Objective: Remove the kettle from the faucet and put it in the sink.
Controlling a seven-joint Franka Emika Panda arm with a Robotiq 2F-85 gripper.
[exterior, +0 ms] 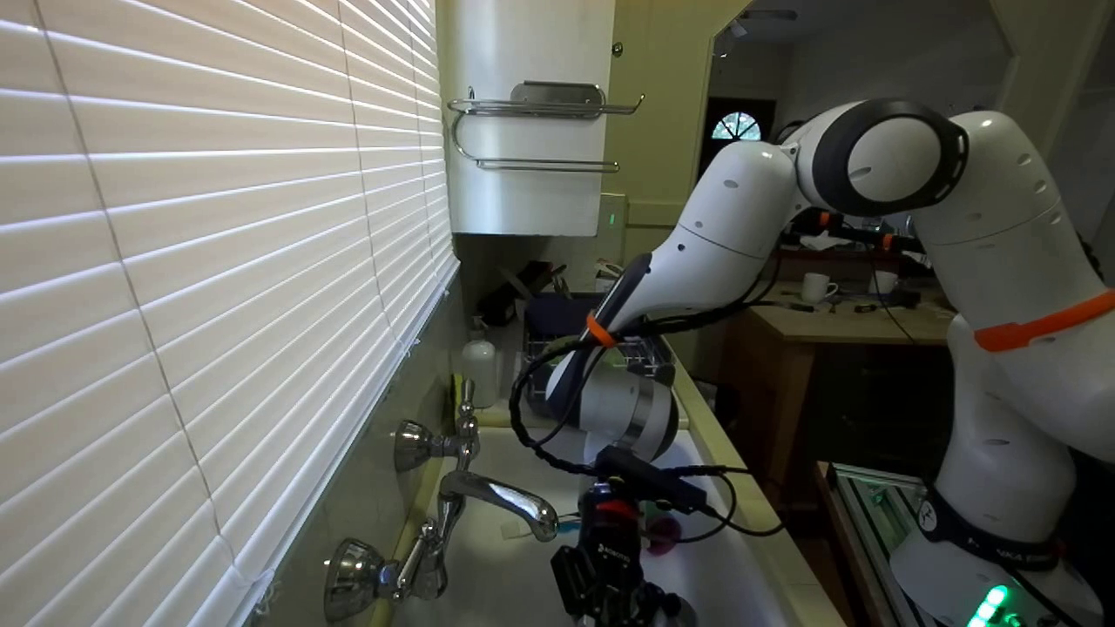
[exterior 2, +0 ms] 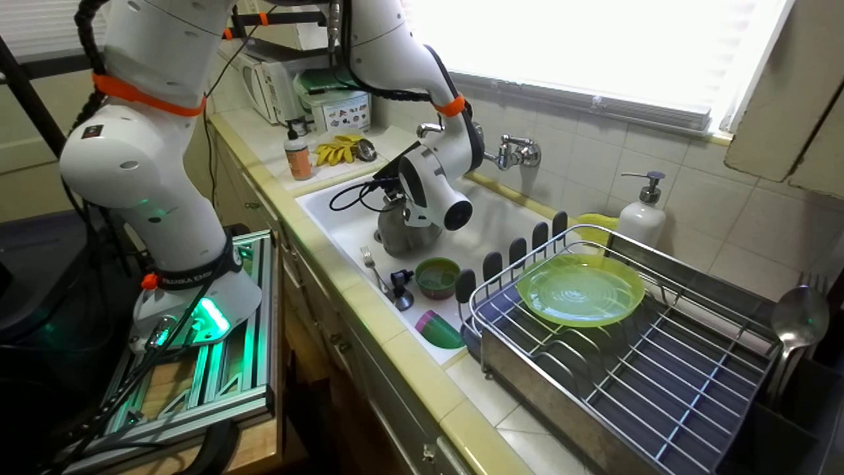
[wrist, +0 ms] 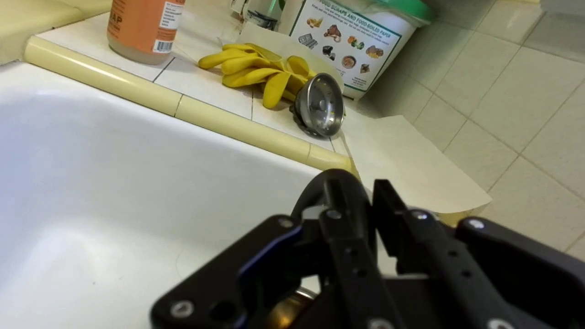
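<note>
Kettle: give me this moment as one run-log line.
kettle: in sink; touching bottom: cannot tell; tool: at kettle's top; grip: cannot tell; faucet spout: over sink

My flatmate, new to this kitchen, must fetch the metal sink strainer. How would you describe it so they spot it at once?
Find the long white sink, then the tiled counter at the end away from the dish rack. There, the strainer lies tipped beside yellow gloves. Unlike them and the orange-labelled pump bottle, it is a round, shiny metal cup.
</note>
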